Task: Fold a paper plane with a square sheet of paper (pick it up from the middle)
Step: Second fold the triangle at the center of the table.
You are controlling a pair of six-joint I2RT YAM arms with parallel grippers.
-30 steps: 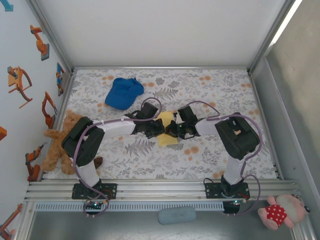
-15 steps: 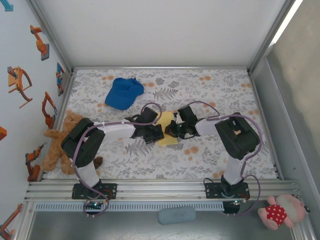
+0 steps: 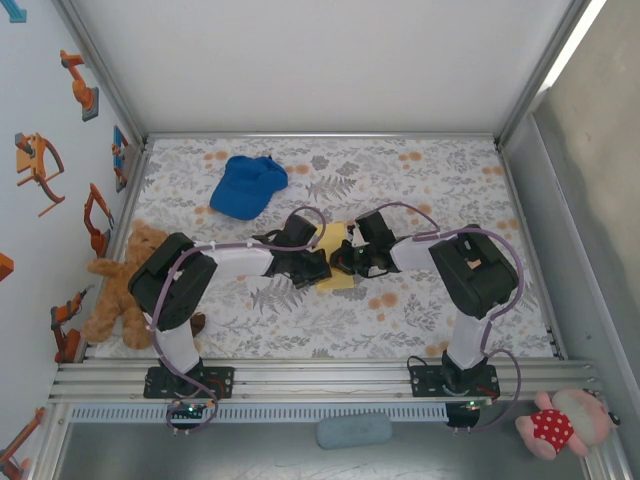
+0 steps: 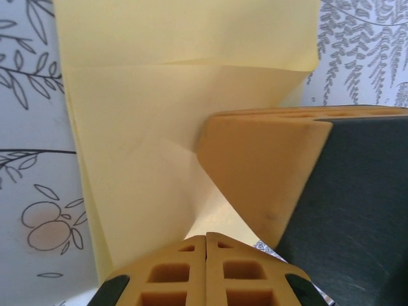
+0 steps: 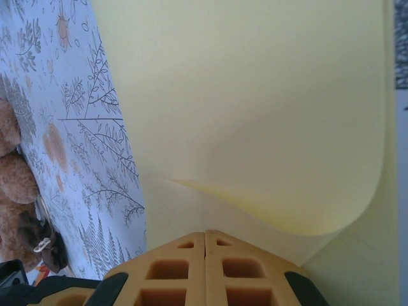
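The left gripper (image 3: pixel 318 266) is clenched: in its own wrist view its two orange fingertips (image 4: pixel 191 252) press together with no gap. The right gripper (image 3: pixel 341 262) is clenched the same way. I cannot tell whether either nips a layer of paper or merely bears down on it, since the sheet runs right up to and under both pairs of tips. The two meet almost nose to nose, the left reaching in from 9 o'clock and the right from 3 o'clock.

Under them lies the square sheet of paper (image 3: pixel 339 283), yellow, at the middle of the floral cloth (image 3: pixel 430 300). It is already folded. From above it reads as a strip with its long axis running 12 to 6 o'clock, crossways to both arms. In the right wrist view an upper layer curls up off the lower one, not yet flattened.

Neither arm is nearer; each has the strip straight ahead of its tips. I judge that the next move calls for pressing that loose layer flat along the long axis. The blue cap (image 3: pixel 247 186) lies well apart at 10 o'clock.
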